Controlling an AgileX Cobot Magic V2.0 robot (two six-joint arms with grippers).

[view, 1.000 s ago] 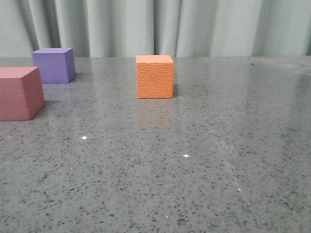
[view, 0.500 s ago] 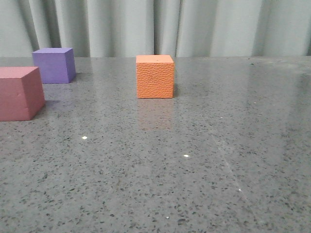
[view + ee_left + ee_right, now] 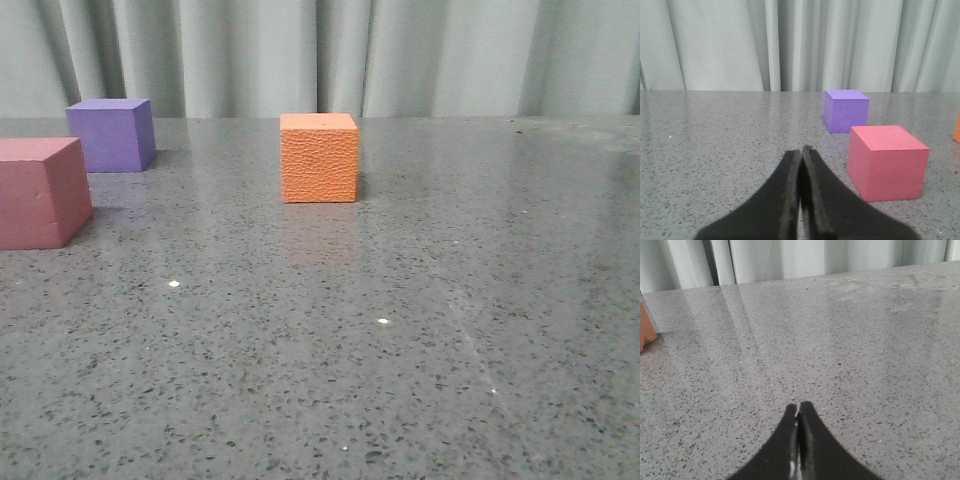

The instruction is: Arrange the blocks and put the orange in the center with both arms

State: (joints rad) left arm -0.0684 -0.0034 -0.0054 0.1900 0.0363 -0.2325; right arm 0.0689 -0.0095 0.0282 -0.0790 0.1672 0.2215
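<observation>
The orange cube [image 3: 319, 157] with a pebbled surface stands on the grey speckled table [image 3: 400, 350] at the middle back. The purple cube [image 3: 111, 134] stands at the far left back, and the pink-red cube [image 3: 40, 192] sits in front of it at the left edge. In the left wrist view the purple cube [image 3: 845, 110] and the pink-red cube [image 3: 887, 161] lie ahead of my left gripper [image 3: 801, 150], which is shut and empty. My right gripper [image 3: 798, 407] is shut and empty over bare table; a sliver of the orange cube [image 3: 646, 330] shows at the picture's edge. Neither gripper shows in the front view.
A pale pleated curtain [image 3: 320, 55] hangs behind the table's far edge. Small white specks [image 3: 382, 321] lie on the tabletop in front of the orange cube.
</observation>
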